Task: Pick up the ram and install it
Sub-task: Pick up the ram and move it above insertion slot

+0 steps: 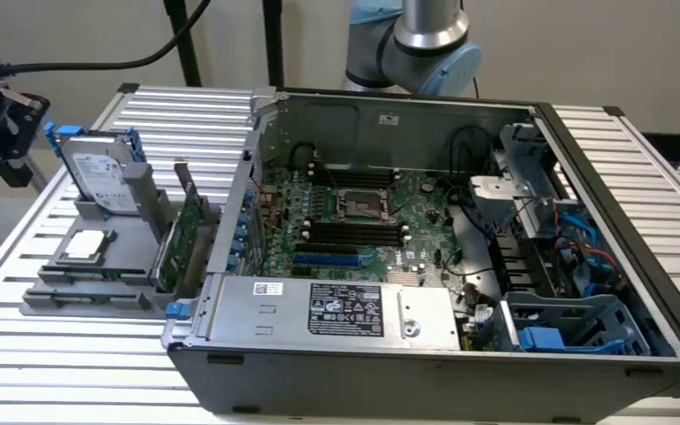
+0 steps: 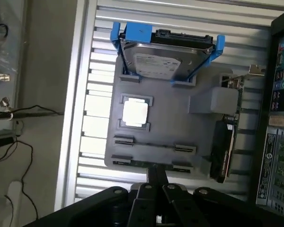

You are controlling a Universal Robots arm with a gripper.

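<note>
The ram (image 1: 86, 273) is a thin green stick standing on edge in a slot of the grey holder (image 1: 33, 305), at the end away from the hard drive. In the wrist view the ram (image 2: 139, 163) lies just beyond my gripper (image 2: 156, 174), whose two black fingers meet at a point with nothing between them. In the exterior view my gripper (image 1: 11, 164) hangs above the table's edge at the exterior view's left, close to the holder. The open computer case (image 1: 435, 354) shows the motherboard's dark memory slots (image 1: 346, 232).
On the holder (image 2: 203, 127) stand a silver hard drive with blue rails (image 1: 102, 173), a CPU chip (image 1: 86, 246) and a green expansion card (image 1: 181, 239). A power supply (image 1: 340, 310) and blue cables (image 1: 576, 239) fill parts of the case. Black cables hang at the exterior view's upper left.
</note>
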